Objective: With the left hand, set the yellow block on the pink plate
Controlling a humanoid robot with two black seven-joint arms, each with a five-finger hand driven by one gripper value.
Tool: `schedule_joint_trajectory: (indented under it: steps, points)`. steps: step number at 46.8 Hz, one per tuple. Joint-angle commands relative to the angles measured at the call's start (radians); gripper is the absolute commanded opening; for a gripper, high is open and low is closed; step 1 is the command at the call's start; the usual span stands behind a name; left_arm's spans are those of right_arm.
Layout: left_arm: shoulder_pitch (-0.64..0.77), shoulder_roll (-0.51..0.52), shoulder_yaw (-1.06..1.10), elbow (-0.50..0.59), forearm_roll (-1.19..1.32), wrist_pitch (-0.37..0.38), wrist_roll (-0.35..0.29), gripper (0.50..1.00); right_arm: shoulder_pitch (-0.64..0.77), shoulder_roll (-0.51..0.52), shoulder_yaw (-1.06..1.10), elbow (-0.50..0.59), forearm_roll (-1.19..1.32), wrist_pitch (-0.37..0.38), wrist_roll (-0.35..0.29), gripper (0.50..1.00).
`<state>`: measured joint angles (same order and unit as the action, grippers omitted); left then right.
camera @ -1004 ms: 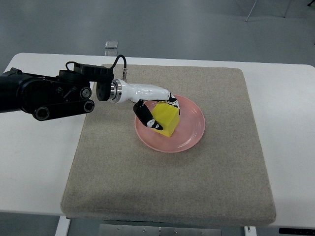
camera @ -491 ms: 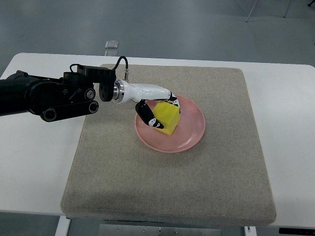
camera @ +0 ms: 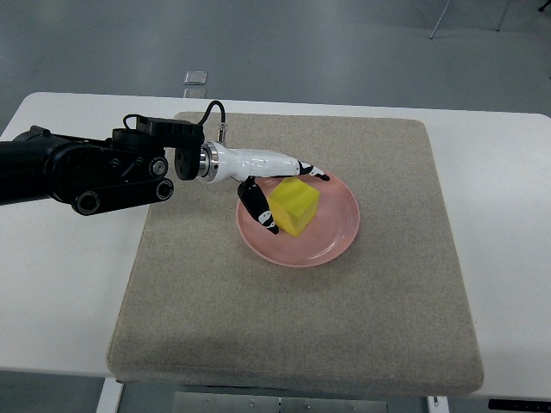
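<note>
Resting on 1 pink plate (camera: 331,237): 1 yellow block (camera: 294,206), L fingers (camera: 261,211) spread.

The block (camera: 294,206) sits on the plate (camera: 336,232), near its middle. The plate lies on the mat (camera: 344,327), nearer the far edge than the near one. The left hand (camera: 271,185) reaches in from the mat's left, beside the block.

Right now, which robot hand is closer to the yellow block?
Left. The left hand is right at the yellow block on the pink plate, fingers opened around it. The right hand is out of view.
</note>
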<state>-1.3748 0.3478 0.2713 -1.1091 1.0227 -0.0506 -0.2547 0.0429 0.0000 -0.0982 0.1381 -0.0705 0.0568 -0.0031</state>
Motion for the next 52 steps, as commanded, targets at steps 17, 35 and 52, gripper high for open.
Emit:
schedule_joint_trajectory:
  steps: [17,35,52]
  points:
    - [-0.015,0.039,-0.037,0.09,-0.015,0.0,0.0,0.992,0.0,0.0,0.0,0.0,0.0,0.0,0.0,0.924]
    - [0.062,0.01,-0.032,0.451,-0.026,0.032,0.0,0.992,0.0,0.0,0.0,0.0,0.0,0.0,0.0,0.924]
    - [0.138,-0.056,-0.032,0.753,-0.17,0.13,0.0,0.992,0.0,0.0,0.0,0.0,0.0,0.0,0.0,0.924]
